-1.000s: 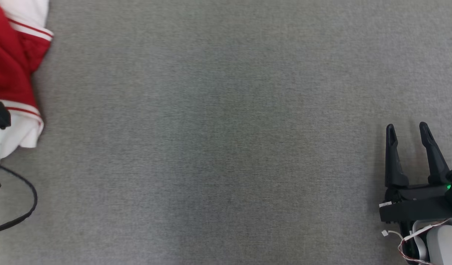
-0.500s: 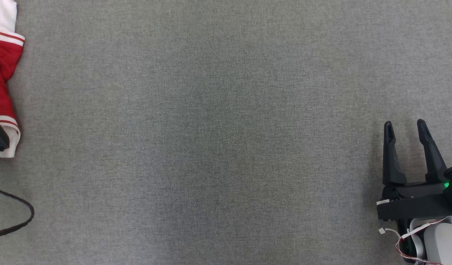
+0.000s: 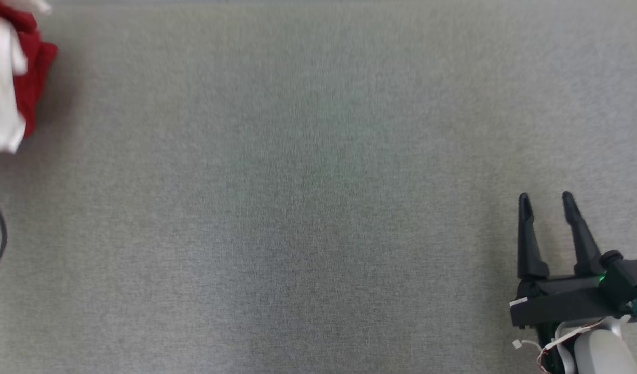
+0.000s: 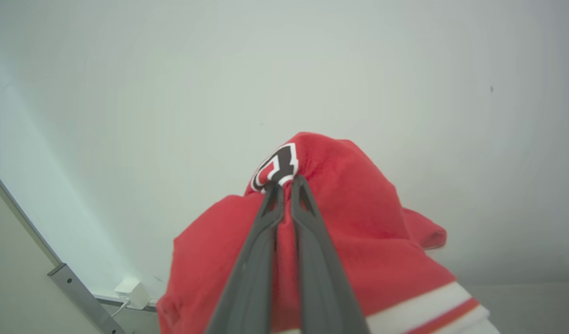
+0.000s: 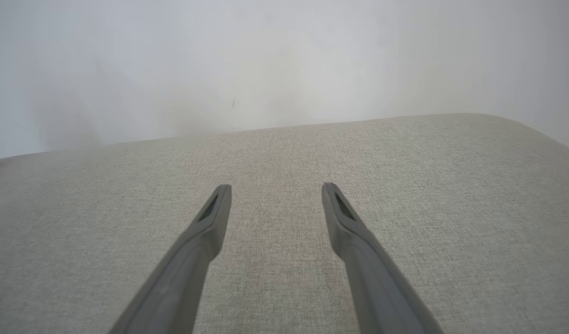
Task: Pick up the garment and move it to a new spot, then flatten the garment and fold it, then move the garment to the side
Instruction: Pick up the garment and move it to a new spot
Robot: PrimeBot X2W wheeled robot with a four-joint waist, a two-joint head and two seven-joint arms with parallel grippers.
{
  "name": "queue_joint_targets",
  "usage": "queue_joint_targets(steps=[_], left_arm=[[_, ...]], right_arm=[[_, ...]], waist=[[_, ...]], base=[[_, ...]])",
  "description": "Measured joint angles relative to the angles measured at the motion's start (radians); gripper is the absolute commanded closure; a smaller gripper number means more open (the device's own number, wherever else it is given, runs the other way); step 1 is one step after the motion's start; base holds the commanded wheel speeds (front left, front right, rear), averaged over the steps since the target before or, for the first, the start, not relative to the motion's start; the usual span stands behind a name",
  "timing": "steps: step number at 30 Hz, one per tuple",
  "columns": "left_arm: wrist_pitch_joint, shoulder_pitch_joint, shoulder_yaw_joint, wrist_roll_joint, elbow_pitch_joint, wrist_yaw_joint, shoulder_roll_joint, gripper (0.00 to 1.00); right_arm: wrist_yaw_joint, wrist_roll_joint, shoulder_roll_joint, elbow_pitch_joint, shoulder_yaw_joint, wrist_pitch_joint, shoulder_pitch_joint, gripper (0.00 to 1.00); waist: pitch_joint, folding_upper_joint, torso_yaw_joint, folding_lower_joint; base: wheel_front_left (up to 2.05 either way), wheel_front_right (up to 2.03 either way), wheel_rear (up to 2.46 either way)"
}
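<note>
- Two dark fingers of the left gripper (image 4: 286, 183) are seen drawn together in the left wrist view, clamped on a fold of the red jersey (image 4: 358, 241). Their tips meet just below a black-and-white emblem (image 4: 277, 167) on the cloth.
- The cloth is bunched around those fingers and drapes toward five o'clock of that view, where a white hem band (image 4: 423, 304) with a red stripe is shown.
- In the head view the red jersey (image 3: 17, 78) is found at ten o'clock, cut by the left edge and blurred, red with white parts. Whether it touches the grey fabric surface (image 3: 318, 187) cannot be told.
- The right gripper (image 3: 545, 197) is placed at four o'clock of the head view, well apart from the garment. Its fingers are spread and pointed toward twelve o'clock, and a green light (image 3: 601, 279) is lit on its body.
- In the right wrist view the right gripper (image 5: 276, 187) is shown parted over the woven surface, with a white wall (image 5: 284, 55) at twelve o'clock.
- A black cable loop (image 3: 1, 239) is cut by the edge at eight o'clock of the head view.
- A metal rail (image 4: 75, 287) and a small white box (image 4: 132, 292) are seen at seven o'clock of the left wrist view.
</note>
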Motion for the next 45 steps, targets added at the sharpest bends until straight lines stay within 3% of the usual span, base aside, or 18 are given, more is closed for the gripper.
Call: queue_joint_targets(steps=[4, 12, 21, 27, 35, 39, 40, 41, 42, 45], left_arm=[[0.022, -0.081, -0.060, 0.014, -0.121, -0.016, -0.019, 1.00], [0.130, -0.193, -0.198, 0.003, -0.333, -0.040, -0.129, 1.00], [0.157, -0.208, -0.327, -0.029, -0.368, -0.043, -0.301, 1.00], [0.112, -0.059, -0.387, -0.062, -0.318, -0.021, -0.380, 1.00], [0.023, 0.245, -0.445, -0.107, -0.198, 0.037, -0.408, 1.00], [-0.016, 0.373, -0.475, -0.127, -0.131, 0.046, -0.415, 1.00], [-0.022, 0.390, -0.479, -0.135, -0.119, 0.045, -0.416, 0.85], [-0.034, 0.402, -0.486, -0.138, -0.108, 0.045, -0.417, 0.14], [-0.051, 0.410, -0.491, -0.136, -0.101, 0.045, -0.416, 0.00], [-0.110, 0.410, -0.483, -0.142, -0.111, 0.047, -0.419, 0.00]], right_arm=[[0.000, 0.005, 0.021, 0.012, 0.000, 0.000, 0.015, 0.00], [0.000, 0.017, 0.052, 0.033, 0.004, 0.000, 0.033, 0.00], [0.000, 0.028, 0.068, 0.046, 0.005, 0.000, 0.036, 0.00], [0.000, 0.035, 0.072, 0.049, 0.002, 0.000, 0.037, 0.00], [0.000, 0.034, 0.073, 0.053, 0.010, 0.000, 0.037, 0.00], [0.000, 0.030, 0.074, 0.056, 0.021, 0.000, 0.033, 0.00], [0.000, 0.029, 0.074, 0.058, 0.025, 0.000, 0.032, 0.00], [0.000, 0.026, 0.074, 0.059, 0.026, 0.000, 0.031, 0.00], [0.000, 0.023, 0.074, 0.059, 0.025, 0.000, 0.030, 0.00], [0.000, 0.017, 0.071, 0.057, 0.024, 0.000, 0.031, 0.00]], waist=[[-0.051, -0.0001, -0.002, -0.0001], [-0.116, -0.0001, -0.054, -0.0001], [-0.132, -0.0001, -0.168, -0.0001], [-0.128, -0.0001, -0.234, 0.0000], [-0.111, 0.0000, -0.261, 0.0000], [-0.106, -0.0001, -0.255, 0.0000], [-0.106, 0.0000, -0.252, 0.0001], [-0.106, 0.0000, -0.248, 0.0000], [-0.106, 0.0000, -0.243, 0.0000], [-0.113, -0.0001, -0.225, 0.0001]], base=[[0.00, 0.00, 0.00], [0.00, 0.00, 0.00], [0.00, 0.00, 0.00], [0.00, 0.00, 0.00], [0.00, 0.00, 0.00], [0.00, 0.00, 0.00], [0.00, 0.00, 0.00], [0.00, 0.00, 0.00], [0.00, 0.00, 0.00], [0.00, 0.00, 0.00]])
